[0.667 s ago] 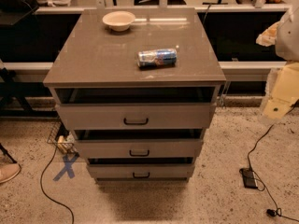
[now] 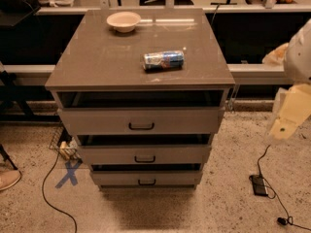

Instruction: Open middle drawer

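The grey-taupe cabinet [image 2: 97, 62] has three drawers stacked in its front. The middle drawer [image 2: 112, 154] has a flat front and a small black bar handle [image 2: 145, 159]. It stands slightly pulled out, with a dark gap showing above its front. The top drawer [image 2: 97, 121] and the bottom drawer [image 2: 116, 177] also stand slightly out. My gripper [image 2: 291, 113] is a cream-coloured shape at the right edge of the view, to the right of the cabinet, at about the top drawer's height and well away from the handles.
A white bowl [image 2: 124, 21] and a lying can [image 2: 164, 60] rest on the cabinet top. On the speckled floor lie a black cable and adapter [image 2: 259, 184] at the right, a blue tape cross [image 2: 68, 173] and another cable [image 2: 46, 188] at the left. A shoe [image 2: 7, 178] shows at the left edge.
Only the arm sits slightly lower in the picture. The drawers have not moved.
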Controlling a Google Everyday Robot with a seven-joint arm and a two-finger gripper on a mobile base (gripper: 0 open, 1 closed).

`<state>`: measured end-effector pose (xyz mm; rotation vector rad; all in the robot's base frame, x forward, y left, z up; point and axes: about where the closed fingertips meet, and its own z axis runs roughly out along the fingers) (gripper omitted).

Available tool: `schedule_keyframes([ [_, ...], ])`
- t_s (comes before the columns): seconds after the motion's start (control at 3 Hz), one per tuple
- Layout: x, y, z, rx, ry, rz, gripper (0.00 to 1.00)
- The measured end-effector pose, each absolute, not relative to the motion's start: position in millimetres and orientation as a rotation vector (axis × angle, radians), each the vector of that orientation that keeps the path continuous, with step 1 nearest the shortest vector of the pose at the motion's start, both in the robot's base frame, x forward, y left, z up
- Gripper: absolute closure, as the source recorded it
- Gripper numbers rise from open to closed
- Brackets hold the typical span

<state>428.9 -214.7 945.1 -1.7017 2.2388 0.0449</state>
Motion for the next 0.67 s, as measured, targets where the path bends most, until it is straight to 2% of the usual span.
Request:
schedule_keyframes([
  [0.33, 414, -205, 883, -1.634, 2.231, 0.294, 0.0],
  [0.67, 407, -174, 810, -1.543, 2.212, 0.539, 0.0],
])
